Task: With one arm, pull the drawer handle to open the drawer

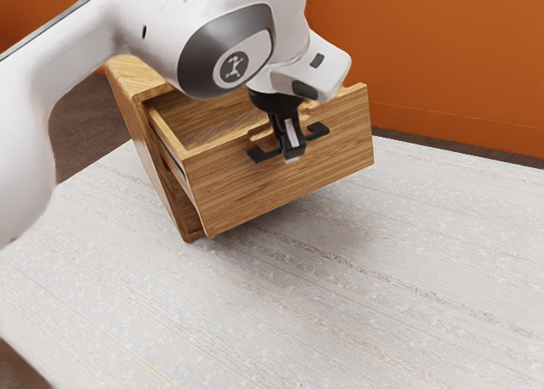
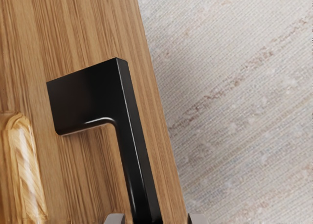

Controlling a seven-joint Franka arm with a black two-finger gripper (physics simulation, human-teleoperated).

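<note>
Arm (image 1: pixel 51 83): white, entering from the exterior view's upper left, bulky wrist housing hanging over the cabinet top and the drawer.
Cabinet (image 1: pixel 133 73): small oak-coloured box toward the exterior view's left, standing on the tabletop near its far side, one corner turned toward the camera.
Drawer (image 1: pixel 280 189): pulled well out of the cabinet toward the exterior view's right, front panel standing clear of the cabinet face, side wall exposed.
Drawer inside: bare wooden floor (image 1: pixel 208 121) in view behind the front panel; remainder hidden under the wrist housing.
Handle (image 1: pixel 316 132): black bracket-shaped bar on the drawer front, near its upper edge, a short leg at each end fixed to the wood; in the wrist view (image 2: pixel 124 131), raised off the panel and just inside the panel's edge.
Gripper (image 1: pixel 291 149): pointing down at mid-handle, fingers standing apart on either side of the bar, not pinching it; metal fingertips (image 2: pixel 115 218) flanking the bar in the wrist view.
Edges: drawer front's lower edge close above the tabletop; nearest lower corner beside the cabinet's base.
Table (image 1: pixel 382 287): pale woven surface, broad open stretch ahead of the drawer front, across the foreground and the exterior view's right.
Floor (image 1: pixel 463 144): dark strip beyond the table's far edge.
Wall (image 1: pixel 442 49): orange, behind table and drawer.
</note>
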